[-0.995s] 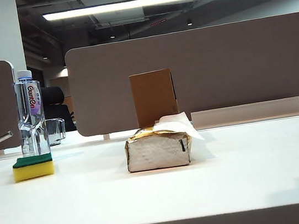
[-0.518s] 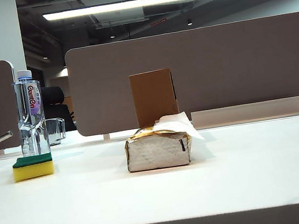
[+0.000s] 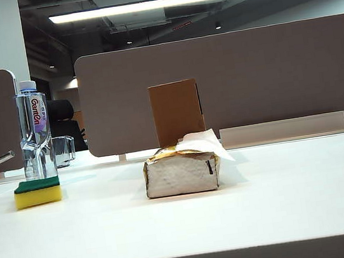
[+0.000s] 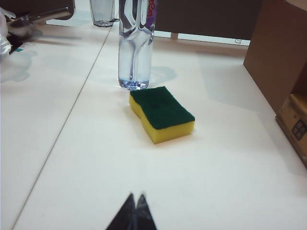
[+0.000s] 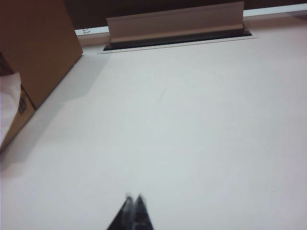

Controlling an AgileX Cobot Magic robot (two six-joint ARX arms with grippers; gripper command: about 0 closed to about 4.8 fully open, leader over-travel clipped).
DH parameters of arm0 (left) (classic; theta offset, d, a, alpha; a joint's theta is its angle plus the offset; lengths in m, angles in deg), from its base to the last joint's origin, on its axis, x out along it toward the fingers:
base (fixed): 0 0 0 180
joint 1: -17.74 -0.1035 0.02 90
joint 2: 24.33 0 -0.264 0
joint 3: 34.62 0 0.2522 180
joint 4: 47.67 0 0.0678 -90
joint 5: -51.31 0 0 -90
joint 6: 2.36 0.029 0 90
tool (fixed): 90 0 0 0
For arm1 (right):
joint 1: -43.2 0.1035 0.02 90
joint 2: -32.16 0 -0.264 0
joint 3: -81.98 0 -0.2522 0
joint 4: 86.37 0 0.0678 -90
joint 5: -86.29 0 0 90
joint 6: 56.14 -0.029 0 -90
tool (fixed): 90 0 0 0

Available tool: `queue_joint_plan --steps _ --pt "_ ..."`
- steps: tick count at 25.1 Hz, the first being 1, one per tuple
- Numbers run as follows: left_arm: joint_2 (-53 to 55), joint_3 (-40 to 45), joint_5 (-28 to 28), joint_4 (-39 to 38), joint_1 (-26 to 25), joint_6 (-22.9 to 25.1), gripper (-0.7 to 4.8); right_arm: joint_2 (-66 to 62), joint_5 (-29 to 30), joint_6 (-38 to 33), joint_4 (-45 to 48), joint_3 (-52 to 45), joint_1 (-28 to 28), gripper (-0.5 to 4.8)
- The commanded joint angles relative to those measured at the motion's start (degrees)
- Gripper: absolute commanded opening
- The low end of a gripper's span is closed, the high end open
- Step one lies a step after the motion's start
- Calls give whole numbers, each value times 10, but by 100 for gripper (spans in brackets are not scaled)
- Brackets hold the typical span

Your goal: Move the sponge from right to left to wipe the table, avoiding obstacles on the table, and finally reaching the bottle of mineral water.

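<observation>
The yellow sponge [image 3: 37, 193], green scouring face up, lies on the white table [image 3: 185, 223] at its left end, directly in front of the Ganten water bottle [image 3: 35, 130] and almost touching its base. The crumpled tissue box [image 3: 181, 172] with its upright cardboard flap [image 3: 176, 111] sits mid-table. The left gripper [image 4: 135, 214] hovers short of the sponge, tips pressed together, holding nothing; the right gripper [image 5: 133, 212] likewise, over bare table beside the box.

One sponge [image 3: 37, 193], one water bottle [image 3: 34, 130], one tissue box [image 3: 181, 172], one glass cup [image 3: 64, 150], two partition panels [image 3: 248, 80].
</observation>
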Motion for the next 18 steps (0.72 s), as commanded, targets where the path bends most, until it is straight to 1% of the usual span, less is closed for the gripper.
queue_joint_plan --steps 1,7,12,18 --pt "0 16 -2 23 0 1 -6 1 -15 10 24 -21 0 -2" --pt "0 36 -2 17 0 -6 -6 1 -15 10 25 -38 0 -2" --pt "0 36 -2 17 0 -6 -5 0 -15 9 9 -38 0 -1" --pt "0 36 -2 17 0 -6 -5 0 -11 7 10 -38 0 -1"
